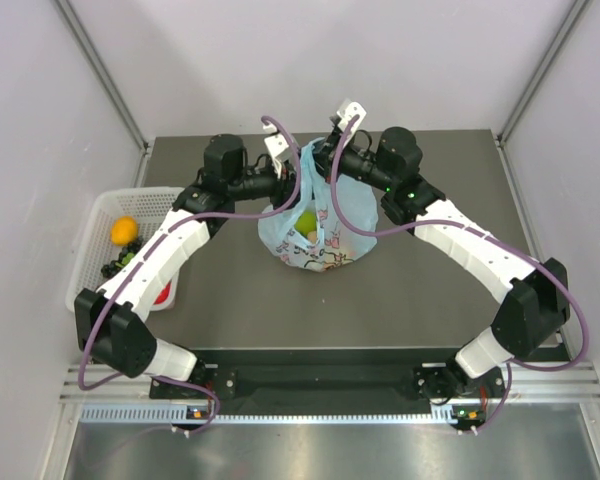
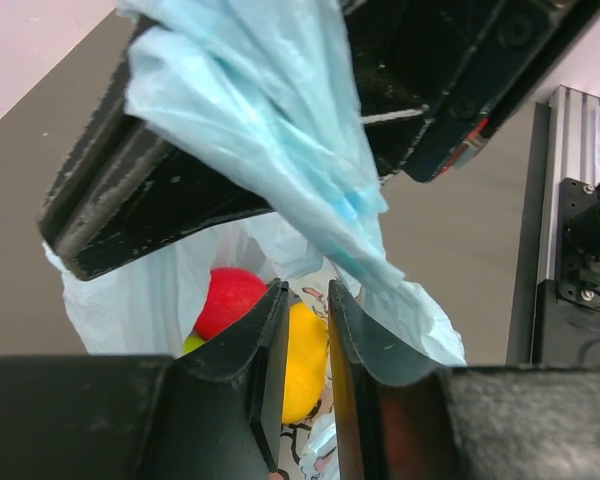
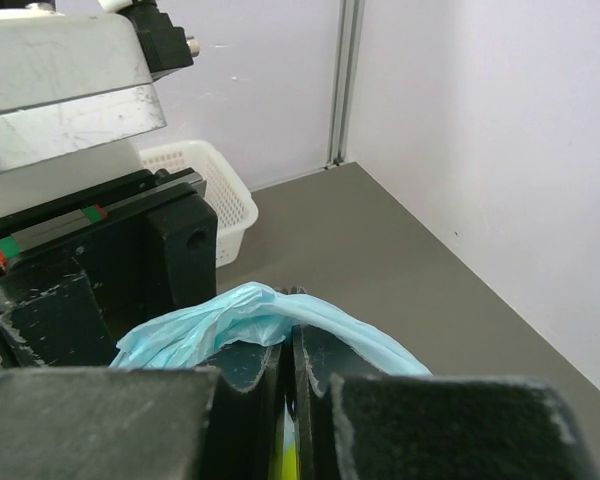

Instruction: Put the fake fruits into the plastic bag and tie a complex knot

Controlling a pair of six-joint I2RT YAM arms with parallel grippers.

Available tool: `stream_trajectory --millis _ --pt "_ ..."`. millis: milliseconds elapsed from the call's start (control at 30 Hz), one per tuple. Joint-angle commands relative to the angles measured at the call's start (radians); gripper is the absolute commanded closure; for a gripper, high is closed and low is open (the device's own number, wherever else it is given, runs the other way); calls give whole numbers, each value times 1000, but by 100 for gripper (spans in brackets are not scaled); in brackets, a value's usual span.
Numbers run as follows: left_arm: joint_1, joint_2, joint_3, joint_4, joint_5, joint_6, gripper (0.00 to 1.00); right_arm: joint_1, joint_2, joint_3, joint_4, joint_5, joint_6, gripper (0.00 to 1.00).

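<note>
Overhead and wrist views of the handle-gathering stage. The thin, crinkly, translucent light-blue plastic bag [image 1: 315, 238] stood on the dark grey table [image 1: 410, 290] midway between the two arms, with both pincers met above its mouth. Through the film a glossy yellow fruit [image 2: 305, 365] and a round red fruit [image 2: 227, 298] could be made out inside. The right gripper [image 3: 293, 335] had its jaws pressed together on a bunched, twisted strip of the bag's handle [image 3: 250, 308], holding it taut above the load. The left gripper [image 2: 306, 292] had its jaws standing slightly apart, leaving a narrow slot through which the yellow fruit showed, with printed bag film visible below it. The key relation is seen from the left wrist. The strip ran on a long diagonal, from the right pincer's pinch at upper left down to the bag at lower right. It passed just beside the outer face of one finger of the left pincer, not into the slot. Being the nearer free pincer, the left would probably have to shift sideways across the strip's axis before closing on it. No knot was visible. A round orange fruit [image 1: 125, 231] lay in the white mesh basket [image 1: 98, 212] to the left of the bag, so loading appeared incomplete.
</note>
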Motion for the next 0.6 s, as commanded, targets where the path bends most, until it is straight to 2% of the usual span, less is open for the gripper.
stream_trajectory --millis 0,167,333,567 --pt "-6 -20 20 8 58 46 72 -10 -53 48 18 -13 1 100" --pt "-8 -24 35 -42 96 73 72 -13 -54 48 15 -15 -1 100" --pt "-8 -37 41 -92 76 93 71 -14 -57 44 15 -15 -1 100" --pt "-11 -35 49 -66 101 75 68 -14 -59 45 15 -17 1 100"
